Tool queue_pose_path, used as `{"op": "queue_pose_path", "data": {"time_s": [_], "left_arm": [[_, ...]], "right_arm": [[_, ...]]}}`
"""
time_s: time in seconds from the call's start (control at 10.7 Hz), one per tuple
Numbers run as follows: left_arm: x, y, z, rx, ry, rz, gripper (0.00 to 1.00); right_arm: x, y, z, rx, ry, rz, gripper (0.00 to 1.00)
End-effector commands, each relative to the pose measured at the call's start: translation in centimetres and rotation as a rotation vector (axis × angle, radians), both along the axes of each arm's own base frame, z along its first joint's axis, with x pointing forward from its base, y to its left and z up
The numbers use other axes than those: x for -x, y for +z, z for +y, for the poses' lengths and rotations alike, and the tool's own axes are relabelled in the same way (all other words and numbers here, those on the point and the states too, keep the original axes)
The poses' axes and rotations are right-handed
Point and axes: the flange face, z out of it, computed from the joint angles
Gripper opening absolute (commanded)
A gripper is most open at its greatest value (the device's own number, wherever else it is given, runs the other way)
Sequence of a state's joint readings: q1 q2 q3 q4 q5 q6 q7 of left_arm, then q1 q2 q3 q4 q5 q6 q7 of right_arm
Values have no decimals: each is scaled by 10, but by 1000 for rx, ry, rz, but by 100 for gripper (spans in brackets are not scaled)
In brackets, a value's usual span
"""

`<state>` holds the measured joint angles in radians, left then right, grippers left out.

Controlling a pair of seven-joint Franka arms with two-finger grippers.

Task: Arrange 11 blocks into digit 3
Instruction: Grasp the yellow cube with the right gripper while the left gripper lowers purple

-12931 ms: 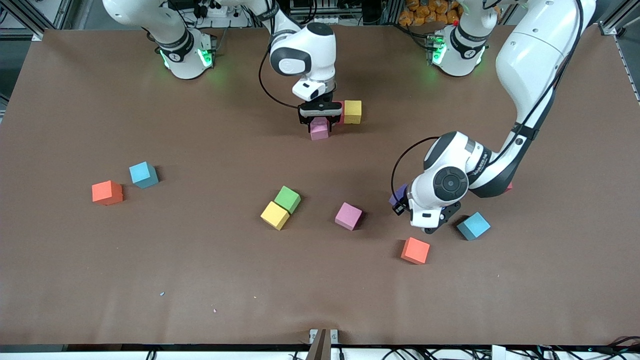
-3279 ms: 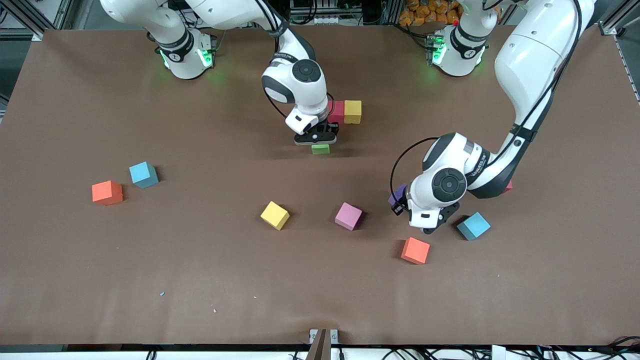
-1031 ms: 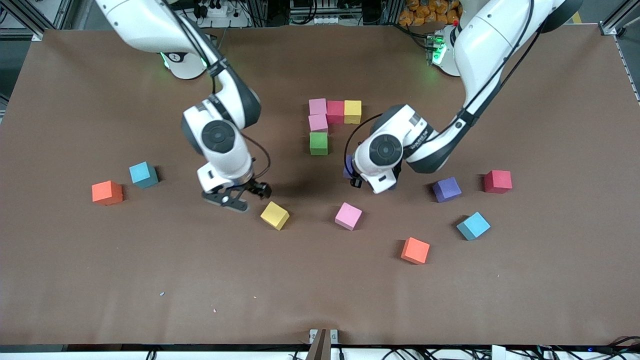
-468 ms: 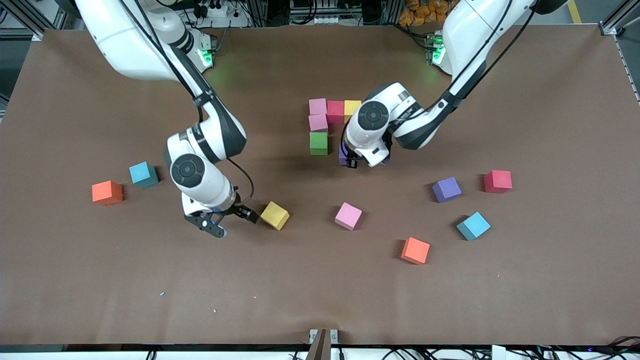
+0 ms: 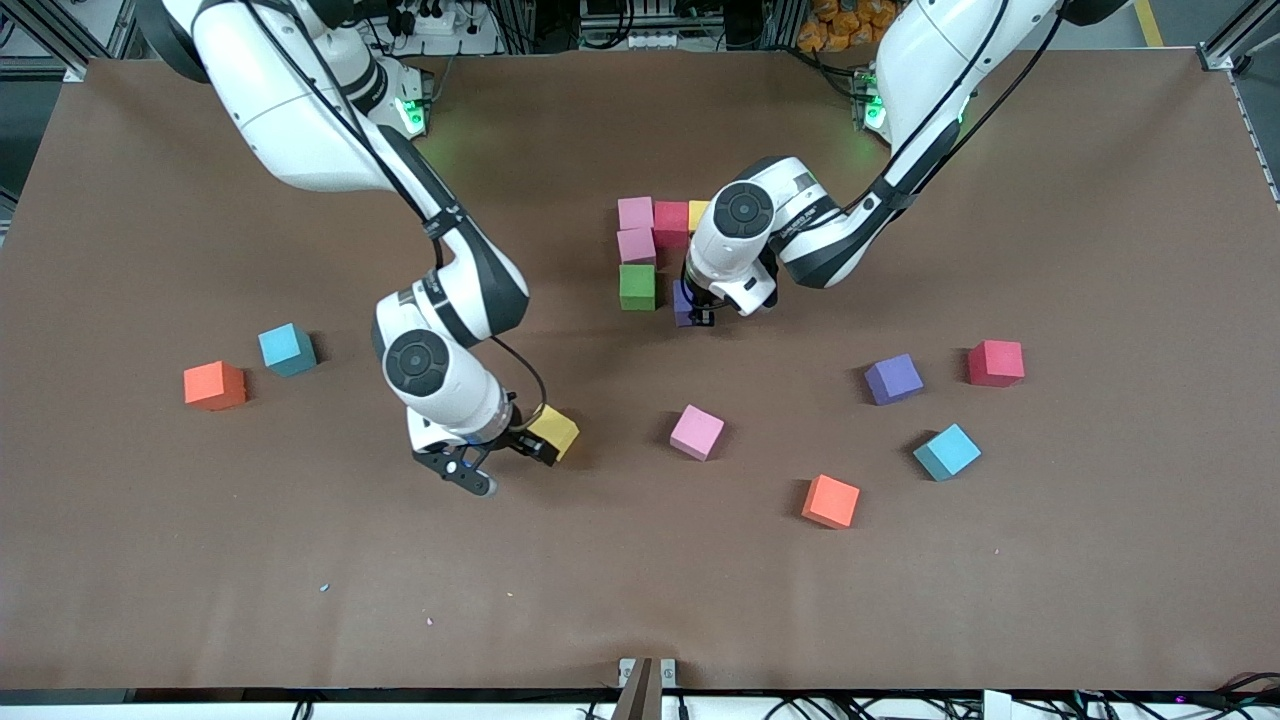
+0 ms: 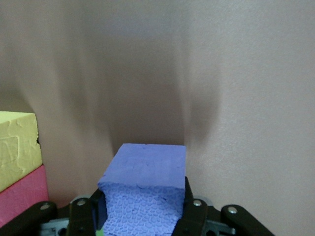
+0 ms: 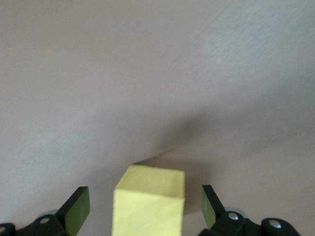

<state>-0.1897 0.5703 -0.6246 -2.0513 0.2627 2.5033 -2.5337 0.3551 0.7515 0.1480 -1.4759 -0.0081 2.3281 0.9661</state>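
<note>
Two hands work over the matte brown worktop [image 5: 200, 560]: the left hand [image 5: 697, 305] clenches a purple foam cube [image 6: 142, 189] beside the green foam cube [image 5: 637, 286], while the right hand [image 5: 505, 458] straddles a loose yellow foam cube [image 7: 147, 204], fingers spread.

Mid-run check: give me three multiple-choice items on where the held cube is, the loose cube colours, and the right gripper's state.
1. The left gripper holds its purple cube beside which block?
A. green block
B. orange block
C. light blue block

2. How many orange blocks lie on the table?
A. none
B. two
C. four

3. The right gripper is:
A. shut on a pink cube
B. open around the yellow cube
C. parked at its base

Key: 1 A, the green block is alongside; 2 B, one orange, another; 3 B, fingers flank the yellow cube.
</note>
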Motion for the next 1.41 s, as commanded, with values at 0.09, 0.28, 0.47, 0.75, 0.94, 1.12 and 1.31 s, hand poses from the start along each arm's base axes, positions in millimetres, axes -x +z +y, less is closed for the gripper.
{"op": "queue_pose_path", "data": {"time_s": [0.09,0.28,0.47,0.75,0.94,1.12,1.31], "left_arm": [[21,13,-15,0,3,-39,0],[28,13,-19,1,-5,-34,0],[27,11,-18,0,-4,-31,0],[28,10,-19,2,-4,-29,0],[30,9,-23,21,-6,-35,0],[30,9,-23,20,-6,-34,0],[32,5,-24,19,-10,-27,0]], "right_arm": [[-3,-24,14,-20,-57,33,100],[2,-31,22,-13,-35,39,100],[5,-45,21,2,-24,50,100],[7,-47,24,6,-7,50,88],[7,-47,24,7,20,47,76],[5,-46,22,4,78,41,36],[6,-46,21,8,130,39,12]]}}
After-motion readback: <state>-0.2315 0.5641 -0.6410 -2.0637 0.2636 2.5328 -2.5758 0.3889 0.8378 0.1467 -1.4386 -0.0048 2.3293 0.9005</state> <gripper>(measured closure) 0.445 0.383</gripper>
